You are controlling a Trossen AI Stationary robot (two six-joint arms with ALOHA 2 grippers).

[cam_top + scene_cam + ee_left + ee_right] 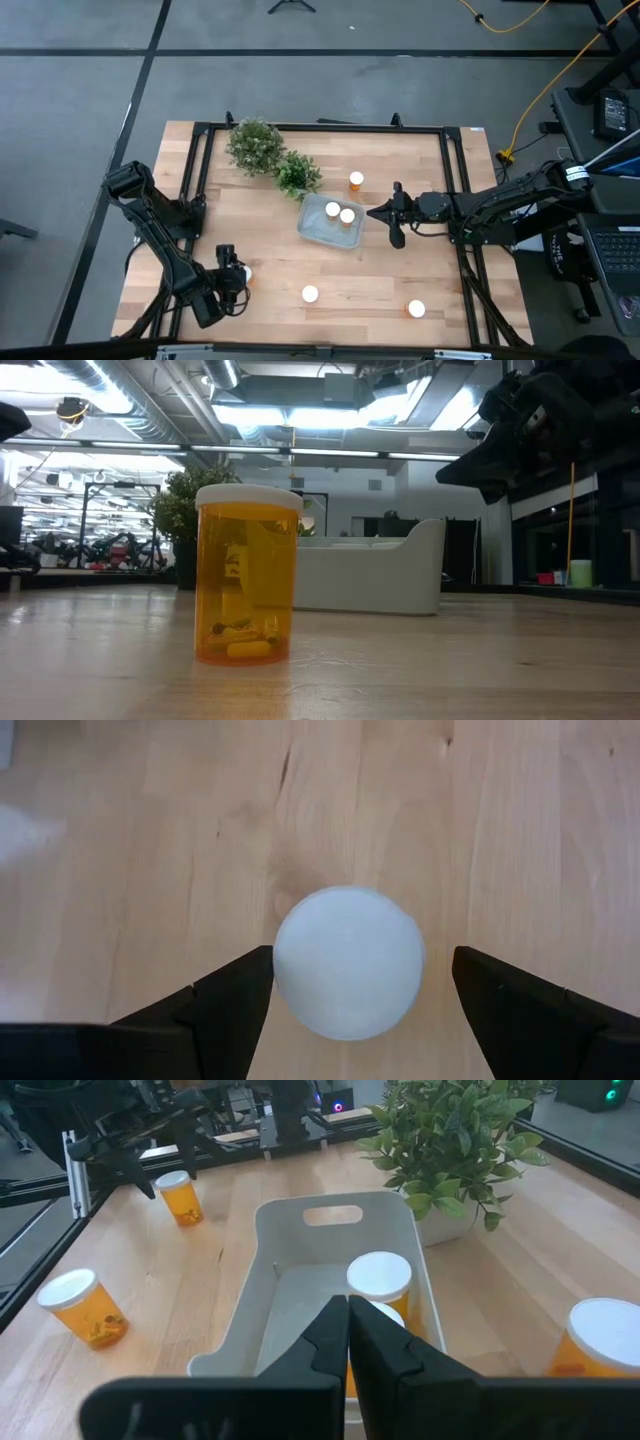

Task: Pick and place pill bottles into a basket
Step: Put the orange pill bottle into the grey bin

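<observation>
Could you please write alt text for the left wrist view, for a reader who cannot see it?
Seen from directly above, the left hand hangs open over a pill bottle standing on the wooden table, its round white cap sitting between the two dark fingers. Neither finger appears to press on the cap.

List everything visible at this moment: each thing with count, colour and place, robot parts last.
pill bottles in the basket: two, orange with white caps, upright.
pill bottles on the table: four, orange with white caps; one beyond the basket, two along the near edge, one between the left fingers.
basket: one, pale grey-blue, table centre.
potted plants: two, green, beside the basket.
table: one, light wood.
left gripper: open, straddling a bottle.
right gripper: shut, empty, beside the basket.
</observation>
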